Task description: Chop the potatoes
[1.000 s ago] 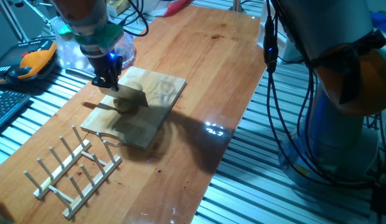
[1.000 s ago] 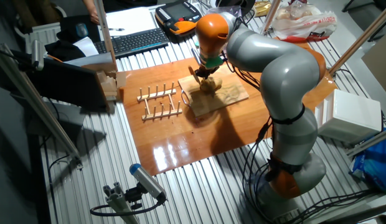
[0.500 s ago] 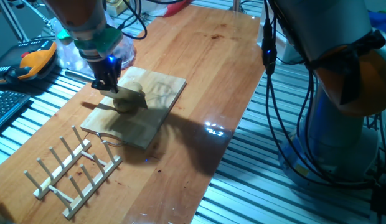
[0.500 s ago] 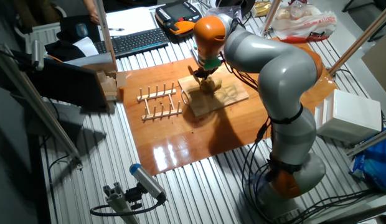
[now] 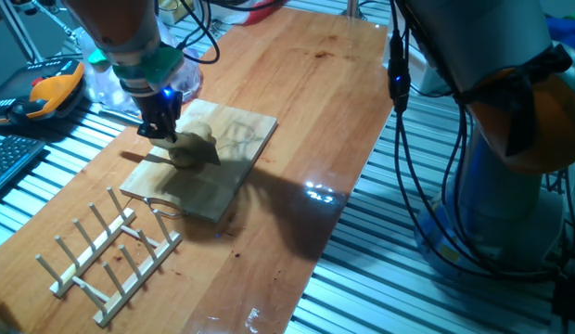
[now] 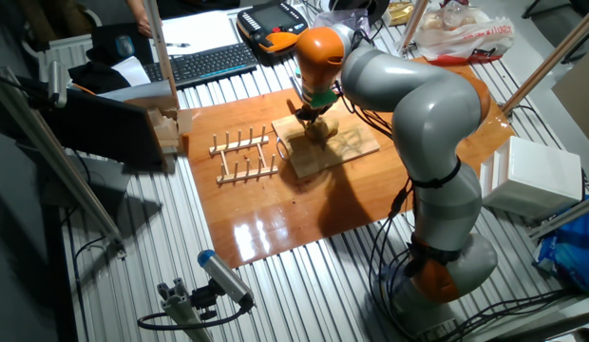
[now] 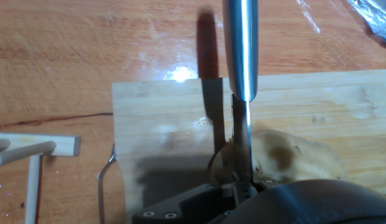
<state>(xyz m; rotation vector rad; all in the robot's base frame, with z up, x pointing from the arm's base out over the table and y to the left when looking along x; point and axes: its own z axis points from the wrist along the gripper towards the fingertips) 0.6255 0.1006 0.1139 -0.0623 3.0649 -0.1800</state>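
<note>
A tan-yellow potato with dark specks lies on the wooden cutting board. My gripper is shut on a steel knife and stands right over the potato. In the hand view the knife runs straight away from my gripper, and its edge sits in the left end of the potato. A pale slice stands just left of the blade. In the other fixed view the gripper hides only part of the potato.
A wooden peg rack lies on the table left of the board, and a wire loop is at the board's edge. A clear plastic bag lies behind the gripper. A pendant and keyboard lie beyond the table.
My gripper has shifted very slightly down with the knife. The potato and the board have stayed in place.
</note>
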